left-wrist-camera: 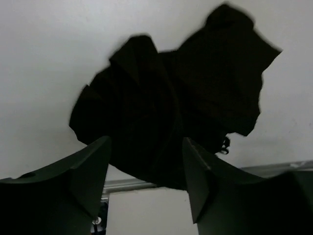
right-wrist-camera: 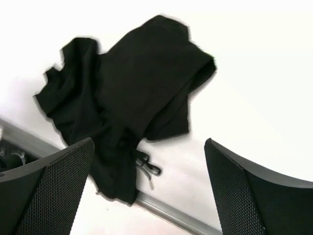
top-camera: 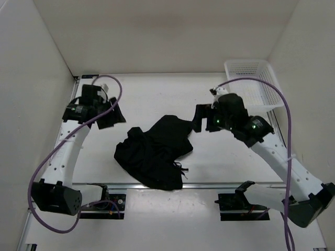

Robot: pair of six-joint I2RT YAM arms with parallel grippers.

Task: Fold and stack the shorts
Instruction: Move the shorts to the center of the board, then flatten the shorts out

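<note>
One crumpled heap of black shorts (top-camera: 157, 151) lies at centre frame, its near edge lapping the metal rail (top-camera: 209, 183); no fold is begun, so spreading it flat looks like the step in hand. Just beyond, the left gripper (top-camera: 112, 115) and right gripper (top-camera: 201, 119) flank it, jaws apart and empty, and each likely needs to pinch an edge and pull outward.

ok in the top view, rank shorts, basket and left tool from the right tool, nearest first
1. shorts, just left of the right tool
2. basket, far right corner
3. left tool, across the table
</note>
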